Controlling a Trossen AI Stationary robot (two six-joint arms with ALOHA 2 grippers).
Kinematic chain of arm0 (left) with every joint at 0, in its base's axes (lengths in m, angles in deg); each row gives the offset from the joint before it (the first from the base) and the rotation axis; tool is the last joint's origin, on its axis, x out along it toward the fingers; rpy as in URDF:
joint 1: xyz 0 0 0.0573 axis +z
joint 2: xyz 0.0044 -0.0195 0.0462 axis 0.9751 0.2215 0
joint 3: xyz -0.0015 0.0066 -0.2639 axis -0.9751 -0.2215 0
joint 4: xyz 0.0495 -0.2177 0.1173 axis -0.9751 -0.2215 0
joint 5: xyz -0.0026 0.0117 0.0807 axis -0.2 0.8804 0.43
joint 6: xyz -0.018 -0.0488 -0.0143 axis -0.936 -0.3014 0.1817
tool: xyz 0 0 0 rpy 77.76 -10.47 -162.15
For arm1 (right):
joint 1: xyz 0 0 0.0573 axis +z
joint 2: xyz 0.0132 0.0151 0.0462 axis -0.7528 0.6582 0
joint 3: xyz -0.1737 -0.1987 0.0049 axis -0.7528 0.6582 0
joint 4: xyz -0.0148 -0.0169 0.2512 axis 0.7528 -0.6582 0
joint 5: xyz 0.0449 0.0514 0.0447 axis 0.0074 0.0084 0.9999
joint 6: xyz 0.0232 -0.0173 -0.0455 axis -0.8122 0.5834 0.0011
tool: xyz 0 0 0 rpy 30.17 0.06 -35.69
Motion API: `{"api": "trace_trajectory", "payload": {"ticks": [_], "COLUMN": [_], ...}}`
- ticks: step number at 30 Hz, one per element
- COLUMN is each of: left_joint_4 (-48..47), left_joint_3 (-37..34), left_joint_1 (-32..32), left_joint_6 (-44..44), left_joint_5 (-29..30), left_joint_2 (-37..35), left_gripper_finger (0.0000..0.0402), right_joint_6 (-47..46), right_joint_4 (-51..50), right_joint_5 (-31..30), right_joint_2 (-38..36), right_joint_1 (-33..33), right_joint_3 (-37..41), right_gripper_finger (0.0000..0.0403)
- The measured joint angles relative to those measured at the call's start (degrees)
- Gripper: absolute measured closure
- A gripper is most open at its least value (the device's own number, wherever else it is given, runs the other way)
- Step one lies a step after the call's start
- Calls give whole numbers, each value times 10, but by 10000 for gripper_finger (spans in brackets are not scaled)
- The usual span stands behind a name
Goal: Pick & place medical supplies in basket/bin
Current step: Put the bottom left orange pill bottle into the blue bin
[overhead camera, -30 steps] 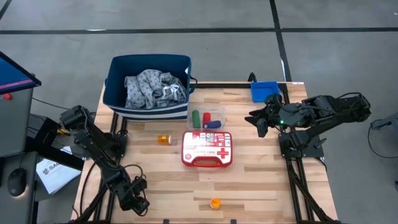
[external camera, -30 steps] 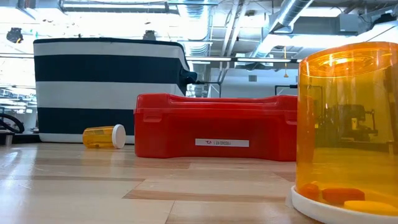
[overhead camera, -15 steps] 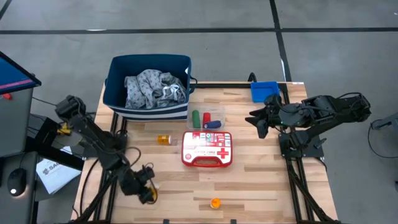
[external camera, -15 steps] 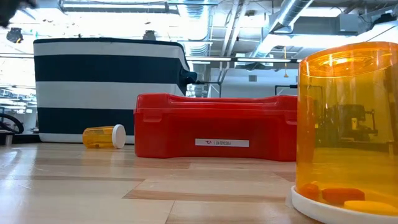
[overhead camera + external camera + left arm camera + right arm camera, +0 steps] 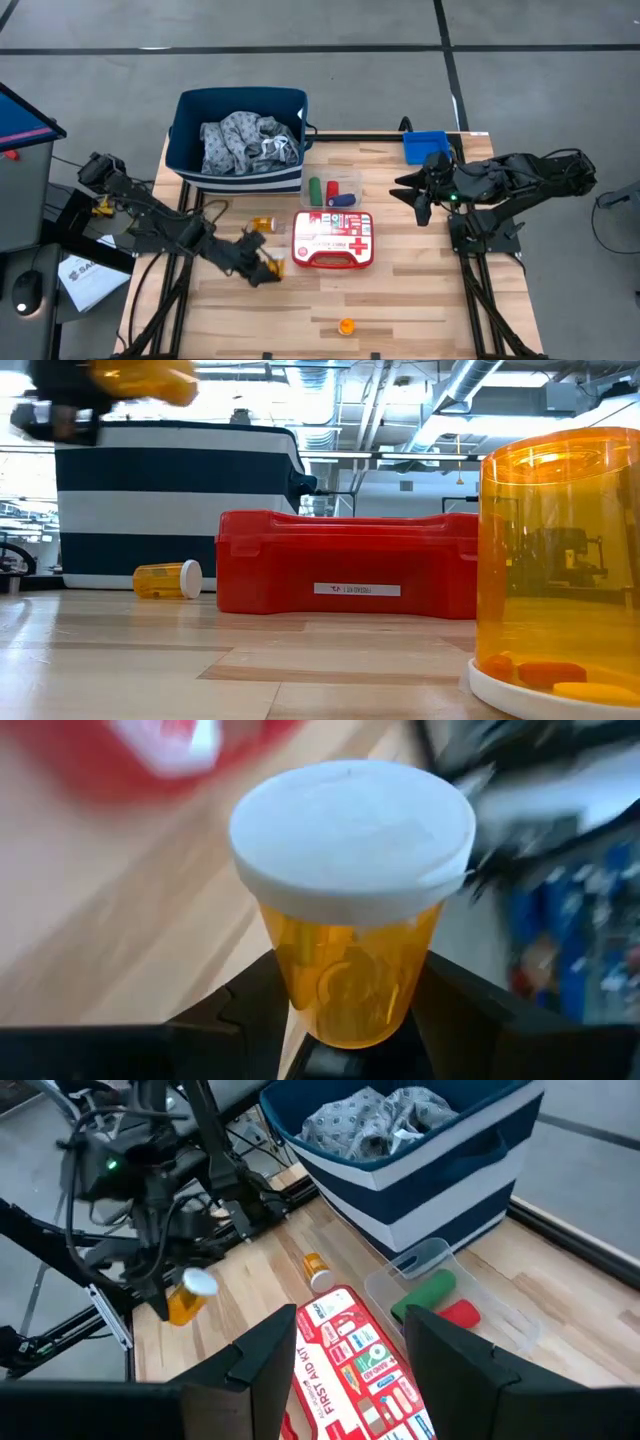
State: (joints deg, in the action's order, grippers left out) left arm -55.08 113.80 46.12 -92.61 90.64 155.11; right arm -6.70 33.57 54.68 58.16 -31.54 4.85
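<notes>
On the table: two orange pill bottles.
Left gripper point(image 5: 268, 267) grips one bottle point(image 5: 350, 930); right gripper point(image 5: 412, 196), fingers apart, hovers empty beside the bin point(image 5: 424, 145).

Overhead and tabletop-level views plus two wrist close-ups, all sharing the red first-aid case point(image 5: 333, 239).

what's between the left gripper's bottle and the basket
In the high view, one pill bottle lies on its side between the left gripper, which holds a bottle, and the basket. Otherwise bare wood.
</notes>
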Motion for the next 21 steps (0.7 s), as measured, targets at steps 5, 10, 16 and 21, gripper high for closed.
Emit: {"api": "trace_trajectory", "payload": {"ticks": [5,10,16,21], "left_joint_4": [90,184,308,417], "left_joint_3": [0,0,0,0], "left_joint_1": [53,94,139,184], "left_joint_6": [54,129,210,278], "left_joint_5": [30,30,64,80], "left_joint_2": [-3,-3,-2,-2], "left_gripper_finger": [225,225,228,227], "right_joint_6": [36,65,98,205], "right_joint_4": [29,57,59,113], "right_joint_5": [0,-1,-2,-2], "right_joint_2": [0,0,0,0], "right_joint_1": [12,25,26,26], "right_joint_3": [0,0,0,0], "right_gripper_finger": [221,221,221,221]}}
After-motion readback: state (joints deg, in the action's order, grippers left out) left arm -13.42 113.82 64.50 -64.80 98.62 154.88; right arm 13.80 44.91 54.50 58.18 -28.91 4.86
